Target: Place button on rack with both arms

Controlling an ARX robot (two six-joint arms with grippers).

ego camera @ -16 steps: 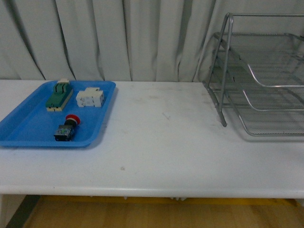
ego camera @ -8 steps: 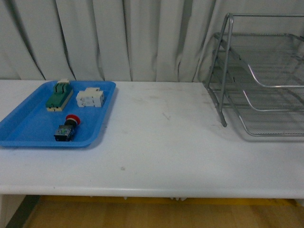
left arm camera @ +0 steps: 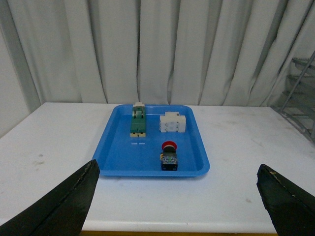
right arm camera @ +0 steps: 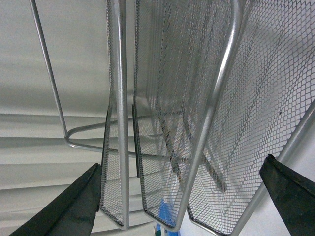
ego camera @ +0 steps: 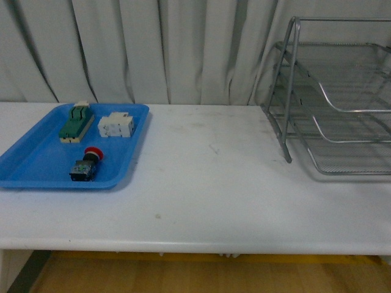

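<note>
The button (ego camera: 86, 164), red round cap on a dark body, lies on its side near the front of the blue tray (ego camera: 36, 165). It also shows in the left wrist view (left arm camera: 169, 156). The silver wire-mesh rack (ego camera: 333, 97) stands at the table's far right. Neither arm shows in the front view. My left gripper (left arm camera: 179, 199) is open and empty, well short of the tray, with the button ahead between its fingertips (left arm camera: 74, 199). My right gripper (right arm camera: 182, 201) is open and empty, close to the rack's mesh trays (right arm camera: 197, 98).
A green-and-beige block (ego camera: 76, 123) and a white blocky breaker (ego camera: 116, 125) lie at the back of the tray. White curtains (ego camera: 153, 49) hang behind the white table (ego camera: 208, 183). The table's front edge runs near the bottom of the front view.
</note>
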